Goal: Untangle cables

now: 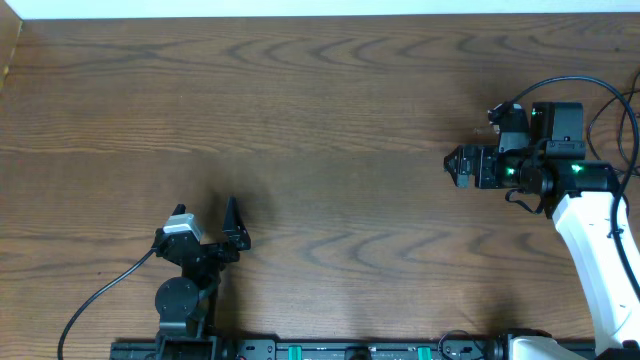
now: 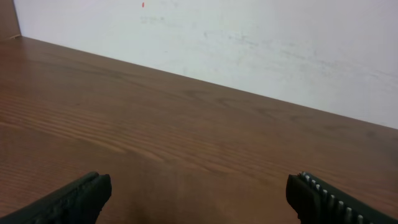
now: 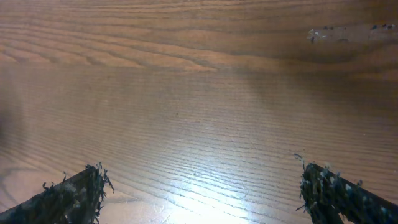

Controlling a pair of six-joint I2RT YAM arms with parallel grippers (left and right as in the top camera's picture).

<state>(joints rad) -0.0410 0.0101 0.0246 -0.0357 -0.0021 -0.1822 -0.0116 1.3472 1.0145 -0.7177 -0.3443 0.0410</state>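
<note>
Quick look at the setup: both arms sit over a bare stretch of the wooden table, and we can't say from the three views where the cables are.

The left hand is down near the front edge, just ahead of its own base, pointing toward the far side. Its wrist camera shows the left hand spread wide, with one dark finger low in each corner and nothing but wood grain between them. The ribbed pad on one finger is easy to make out. Past the table edge there's a white wall with a tiny red speck near the top.

The right hand is well apart from it, over on the right side and pointing left, with green lights glowing on the wrist behind it. The right hand is also spread wide in its own view — holding nothing, just table below. Its fingers look frayed and fuzzy along the edges. There's a pale scuffed patch on the wood further out.

We can also see a thick black wire curling off the left arm toward the front edge — it's attached to the arm.
</note>
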